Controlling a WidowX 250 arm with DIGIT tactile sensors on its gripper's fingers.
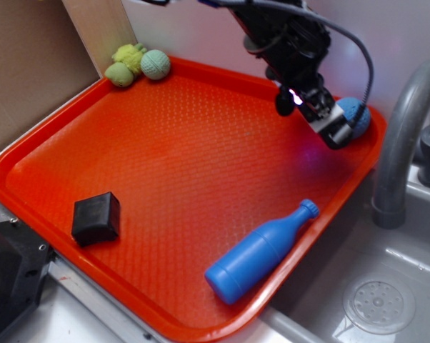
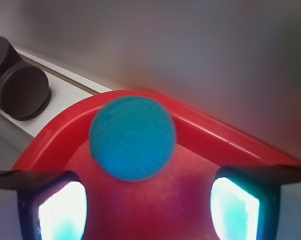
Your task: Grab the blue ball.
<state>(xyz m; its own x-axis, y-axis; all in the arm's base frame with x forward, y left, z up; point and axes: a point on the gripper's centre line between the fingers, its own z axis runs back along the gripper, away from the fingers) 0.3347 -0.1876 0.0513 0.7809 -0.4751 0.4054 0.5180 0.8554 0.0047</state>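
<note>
red tray (image 1: 165, 143) corner holds the blue ball (image 2: 132, 138) before the spread, empty gripper (image 2: 148, 210).

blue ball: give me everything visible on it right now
The blue ball is round, medium blue, with a finely pitted, foam-like surface, whole and unsquashed. It sits on the red tray in the far right corner, against the raised rim. The open gripper is just short of it, fingers either side, not touching.

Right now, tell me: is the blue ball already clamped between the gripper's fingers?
No. In the wrist view the blue ball sits ahead of the open gripper, fingers apart and not touching it.
</note>
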